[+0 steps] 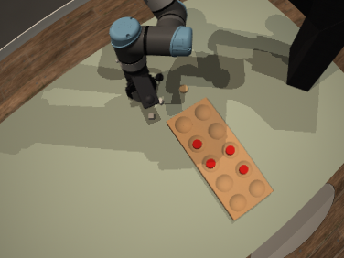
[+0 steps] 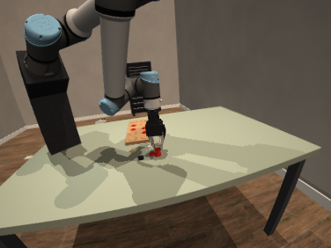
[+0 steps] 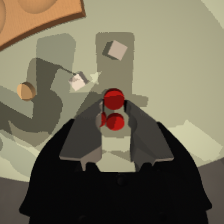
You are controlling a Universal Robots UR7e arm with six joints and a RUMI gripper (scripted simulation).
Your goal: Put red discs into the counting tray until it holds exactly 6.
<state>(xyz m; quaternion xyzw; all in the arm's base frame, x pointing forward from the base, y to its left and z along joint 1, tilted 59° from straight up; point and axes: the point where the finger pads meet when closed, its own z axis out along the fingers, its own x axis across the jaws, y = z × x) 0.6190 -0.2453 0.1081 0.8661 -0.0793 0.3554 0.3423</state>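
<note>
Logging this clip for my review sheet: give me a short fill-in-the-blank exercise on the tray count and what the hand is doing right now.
1. The counting tray holds ____ red discs, each in its own pocket.
2. To reach six, ____ more red discs must go in.
3. The hand is shut on a ____ disc beside the tray.
4. The tray has ____ pockets in all.

Missing words: four; two; red; ten

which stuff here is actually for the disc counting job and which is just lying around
For the job:
counting tray
four red discs in its pockets
loose red discs under the arm
gripper, shut on a red disc

Lying about:
tan disc
two small pale cubes
small black piece
</note>
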